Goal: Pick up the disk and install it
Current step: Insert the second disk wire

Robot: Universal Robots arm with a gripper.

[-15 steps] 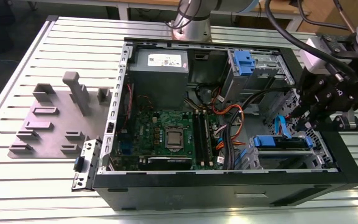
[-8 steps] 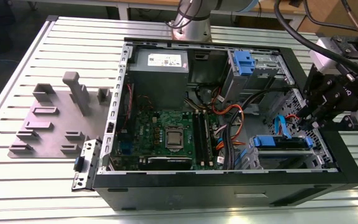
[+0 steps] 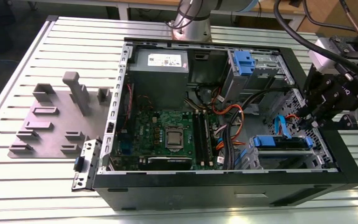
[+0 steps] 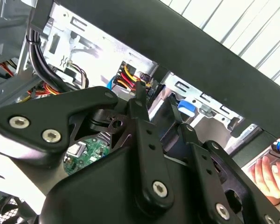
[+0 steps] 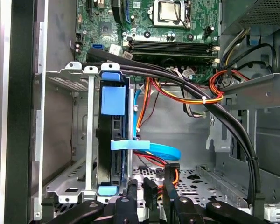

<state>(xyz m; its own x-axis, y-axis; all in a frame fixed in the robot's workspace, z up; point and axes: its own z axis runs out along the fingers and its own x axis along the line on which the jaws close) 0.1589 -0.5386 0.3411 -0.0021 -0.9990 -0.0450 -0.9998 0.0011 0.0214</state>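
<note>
The disk (image 3: 282, 142) stands on edge inside the grey metal drive cage (image 3: 291, 161) at the exterior view's lower right corner of the open computer case (image 3: 229, 186). In the first wrist view the disk (image 5: 116, 140) shows its dark narrow edge between blue rails, with a blue tab at the end nearer the motherboard. My gripper (image 3: 313, 122) hangs over the case's right wall, just beyond the disk's end. Its black fingers (image 5: 130, 198) stand a little apart, and the gripper (image 5: 150, 196) is part open and holds nothing. In the second wrist view the gripper (image 4: 158, 105) points into the case.
A blue flat cable (image 5: 154, 148) and black connectors (image 5: 171, 170) lie by the disk's end. Thick black and orange cables (image 5: 210, 98) cross the case. The power supply (image 3: 160, 65), motherboard (image 3: 166, 135) and upper drive bay (image 3: 244, 63) fill the rest. A person's hand (image 4: 270, 170) is outside the case.
</note>
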